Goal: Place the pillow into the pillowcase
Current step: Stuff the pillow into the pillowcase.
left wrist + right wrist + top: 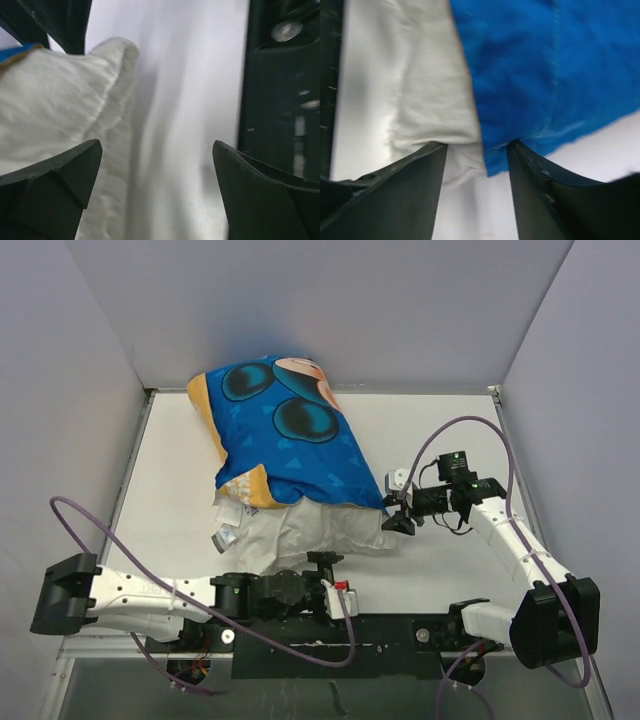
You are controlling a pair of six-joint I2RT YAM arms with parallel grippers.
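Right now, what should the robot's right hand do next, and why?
Probably close the right gripper on the pillowcase edge and tug it nearer, over the pillow. Its jaws stand apart around the blue corner, and part of the white pillow pokes out at the near side.

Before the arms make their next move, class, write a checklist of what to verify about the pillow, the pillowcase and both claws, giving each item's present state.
1. Pillow fully inside pillowcase: not ok, its near end sticks out.
2. Left claw open: ok, nothing between its jaws.
3. Left claw lined up on pillow: not ok, the pillow's corner lies off to one side of it.
4. Right claw at pillowcase opening: ok, blue hem and white pillow sit between its jaws.
5. Right claw pinching fabric: not yet.
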